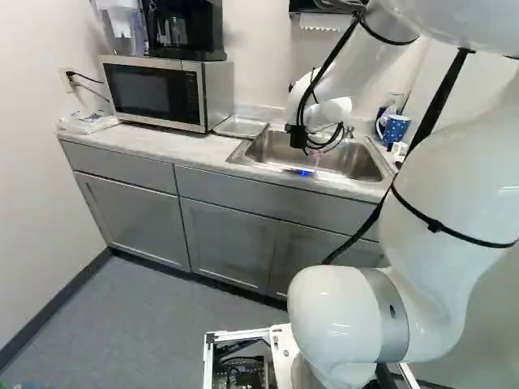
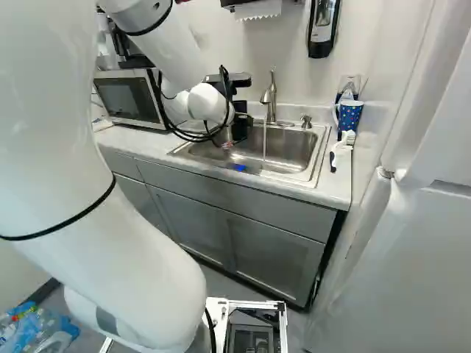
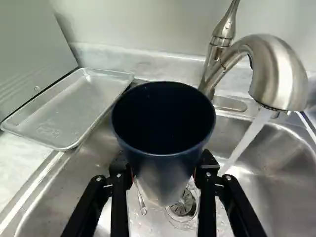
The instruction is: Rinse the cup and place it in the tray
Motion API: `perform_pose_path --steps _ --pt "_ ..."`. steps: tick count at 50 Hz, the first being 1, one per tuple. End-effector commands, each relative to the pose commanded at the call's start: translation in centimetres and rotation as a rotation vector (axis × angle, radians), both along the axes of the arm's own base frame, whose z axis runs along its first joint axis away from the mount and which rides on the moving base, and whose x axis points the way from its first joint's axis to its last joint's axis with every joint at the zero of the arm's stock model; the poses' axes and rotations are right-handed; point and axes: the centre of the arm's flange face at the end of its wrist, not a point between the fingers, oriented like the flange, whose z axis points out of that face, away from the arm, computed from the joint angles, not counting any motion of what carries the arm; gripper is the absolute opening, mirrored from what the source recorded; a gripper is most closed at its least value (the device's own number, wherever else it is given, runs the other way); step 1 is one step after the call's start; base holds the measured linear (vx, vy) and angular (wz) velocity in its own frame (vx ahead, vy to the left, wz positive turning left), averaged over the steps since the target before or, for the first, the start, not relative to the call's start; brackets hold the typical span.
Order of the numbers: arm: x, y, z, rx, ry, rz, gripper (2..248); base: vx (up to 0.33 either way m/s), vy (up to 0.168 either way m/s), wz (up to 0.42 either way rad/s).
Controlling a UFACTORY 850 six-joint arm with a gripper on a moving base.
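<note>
My gripper (image 2: 240, 126) hangs over the near left part of the sink in the right base view. In the wrist view the gripper (image 3: 163, 173) has its two black fingers on opposite sides of a dark blue cup (image 3: 165, 168), shut on it. The cup's open mouth faces the wrist camera, and its inside looks dark. Water runs from the faucet (image 3: 276, 74) beside the cup, not into it. A shallow metal tray (image 3: 69, 111) lies on the counter next to the sink; the left base view also shows the tray (image 1: 240, 126), between microwave and sink.
The sink (image 2: 294, 151) has a raised metal rim, with a drain (image 3: 183, 205) beyond the cup. A microwave (image 1: 162, 91) stands beside the tray. Past the sink's other end are a dotted blue mug (image 2: 349, 114) and a white brush (image 2: 342, 147). A soap dispenser (image 2: 322, 28) hangs on the wall.
</note>
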Motion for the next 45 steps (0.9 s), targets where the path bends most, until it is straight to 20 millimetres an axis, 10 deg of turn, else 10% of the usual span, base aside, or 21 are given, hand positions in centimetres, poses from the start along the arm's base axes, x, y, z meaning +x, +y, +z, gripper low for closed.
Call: perform_pose_path --steps 45 --pt "-2.0 -0.1 -3.3 0.012 -0.051 -0.026 125 0.0 0.0 0.0"
